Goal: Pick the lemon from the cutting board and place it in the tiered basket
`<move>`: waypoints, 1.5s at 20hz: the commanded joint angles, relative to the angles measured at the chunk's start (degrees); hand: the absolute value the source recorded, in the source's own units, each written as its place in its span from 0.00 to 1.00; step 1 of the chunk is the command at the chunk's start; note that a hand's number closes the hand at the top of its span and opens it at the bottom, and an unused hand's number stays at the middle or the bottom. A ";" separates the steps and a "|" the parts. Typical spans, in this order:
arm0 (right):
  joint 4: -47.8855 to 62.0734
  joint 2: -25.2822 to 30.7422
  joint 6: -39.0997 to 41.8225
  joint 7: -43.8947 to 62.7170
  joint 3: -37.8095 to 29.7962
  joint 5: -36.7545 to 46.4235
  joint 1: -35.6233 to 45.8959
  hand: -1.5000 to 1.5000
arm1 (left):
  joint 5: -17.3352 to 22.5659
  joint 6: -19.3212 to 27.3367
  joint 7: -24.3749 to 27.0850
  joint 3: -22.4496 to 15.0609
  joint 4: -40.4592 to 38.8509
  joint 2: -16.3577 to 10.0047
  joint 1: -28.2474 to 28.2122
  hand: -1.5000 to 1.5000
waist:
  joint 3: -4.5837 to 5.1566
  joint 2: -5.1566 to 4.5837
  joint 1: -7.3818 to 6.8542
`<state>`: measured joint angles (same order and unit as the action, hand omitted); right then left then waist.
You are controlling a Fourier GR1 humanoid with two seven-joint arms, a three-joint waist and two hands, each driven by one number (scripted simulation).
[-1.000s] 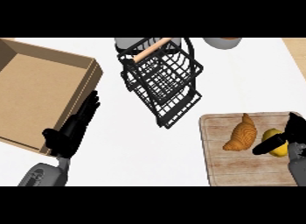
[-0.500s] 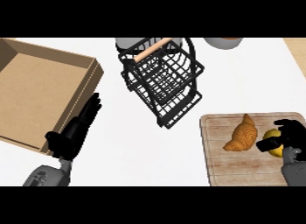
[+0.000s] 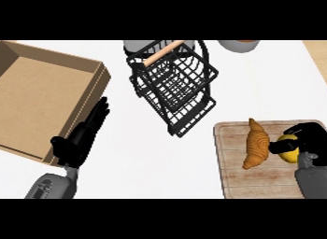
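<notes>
- Hazard, neighbour: the lemon (image 3: pixel 289 152) is lying at the right end of the cutting board (image 3: pixel 263 181), just beside the croissant (image 3: pixel 256 144). A sideways lift is likely risking a knock that shoves the pastry across the board.
- Hazard, carry: yellow is showing between the fingers, so the round fruit could be rolling out on the way.
- Hazard, target: the tiered basket (image 3: pixel 174 86) is standing well apart, up and left on the surface (image 3: pixel 159 163). Its wire rims and wooden handle could be snagging an incoming hand.
- Right hand (image 3: pixel 315 142): entering from the lower right, fingers and thumb curling round the lemon.
- Left hand (image 3: pixel 83 135): resting open, fingers straight, beside the cardboard box (image 3: pixel 35 93), holding nothing.
</notes>
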<state>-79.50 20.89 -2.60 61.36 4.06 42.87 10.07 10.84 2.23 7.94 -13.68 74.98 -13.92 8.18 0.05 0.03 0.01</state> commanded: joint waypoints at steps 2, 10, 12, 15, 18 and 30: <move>-1.63 -1.66 1.04 5.72 -1.29 4.01 1.84 1.00 | -0.54 -2.35 -0.64 1.06 4.54 -0.70 -4.53 0.50 | -0.05 0.03 -0.18; -28.86 -10.03 -1.51 10.42 21.26 23.69 -25.84 1.00 | -0.77 0.61 -1.51 3.28 1.92 -0.09 -1.87 0.50 | 0.20 0.84 2.85; -36.16 -9.61 -2.41 11.43 23.25 28.71 -31.24 1.00 | -1.71 0.43 0.84 2.09 1.30 0.69 -3.91 0.50 | 0.19 0.83 3.05; -45.52 -13.09 -7.11 8.25 25.33 31.82 -33.74 1.00 | -2.31 1.48 -1.75 1.25 1.76 1.60 -2.77 0.50 | 0.07 0.84 3.23; -50.08 -18.25 -9.13 6.73 27.42 36.76 -28.96 1.00 | -1.45 -0.65 -2.16 2.10 3.32 -0.42 -2.11 0.50 | 0.02 0.71 1.70; -59.01 -20.84 13.06 20.71 35.50 47.70 -3.78 1.00 | -3.05 -0.48 -3.32 1.59 3.91 0.80 -0.65 0.50 | 0.13 -0.14 -1.23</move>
<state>-136.90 0.82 2.20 68.50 40.61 92.09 -2.52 8.68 0.93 6.40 -11.49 76.87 -13.25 7.41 0.23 0.06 -0.37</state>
